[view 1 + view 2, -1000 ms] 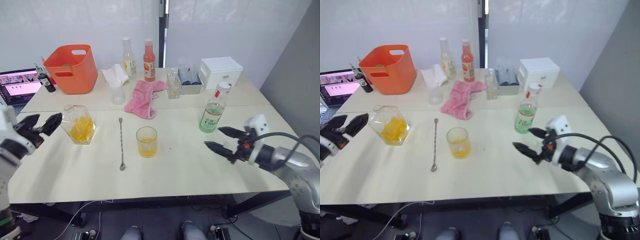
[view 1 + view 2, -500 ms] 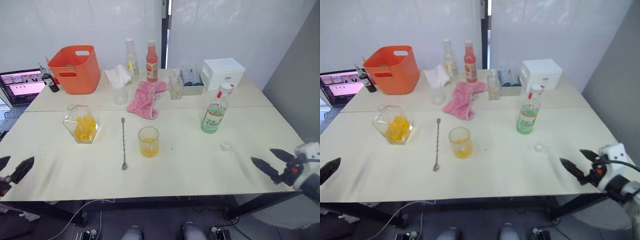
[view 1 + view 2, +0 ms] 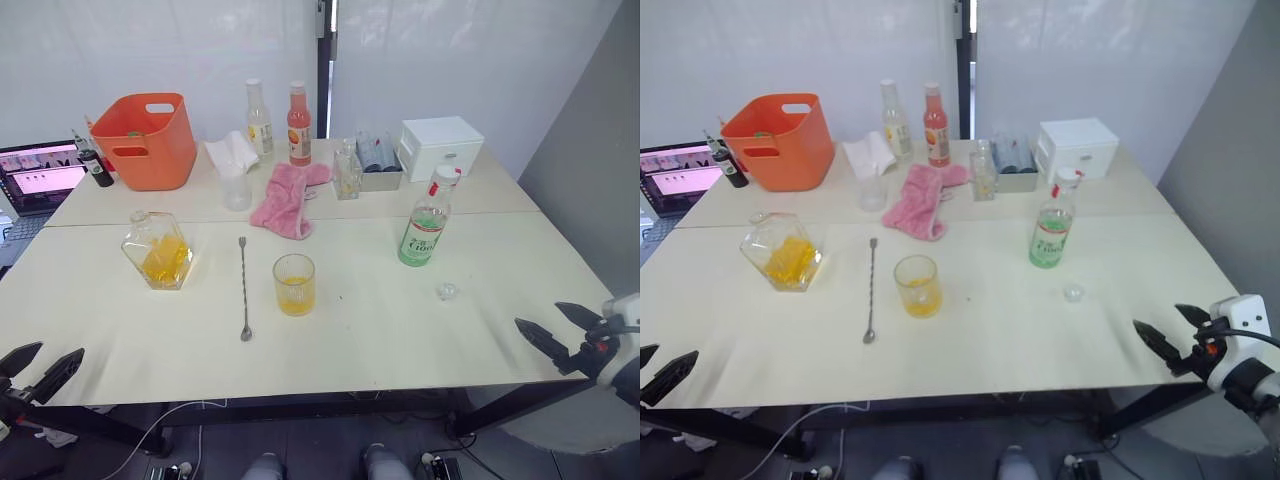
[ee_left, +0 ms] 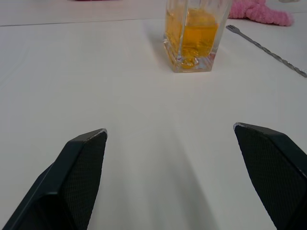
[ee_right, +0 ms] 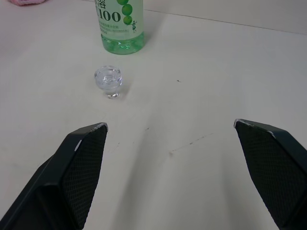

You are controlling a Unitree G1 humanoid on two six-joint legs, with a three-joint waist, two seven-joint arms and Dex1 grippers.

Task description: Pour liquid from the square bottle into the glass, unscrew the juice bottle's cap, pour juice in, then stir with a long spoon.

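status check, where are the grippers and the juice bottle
Left gripper and right gripper open, empty, at table's near edge. Tall green-labelled juice bottle upright, white cap on. Nothing in the way.

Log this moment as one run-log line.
left gripper: open, empty | right gripper: open, empty | ribbed glass tumbler: orange liquid | green-labelled juice bottle: capped

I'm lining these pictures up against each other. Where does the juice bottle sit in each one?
Left eye view: juice bottle stands upright, right of centre on the table.
Right eye view: same bottle, right of centre.
Right wrist view: its lower part with the green label.
Left wrist view: not in it.
Shared landmark: the small clear stopper on the table near the bottle.
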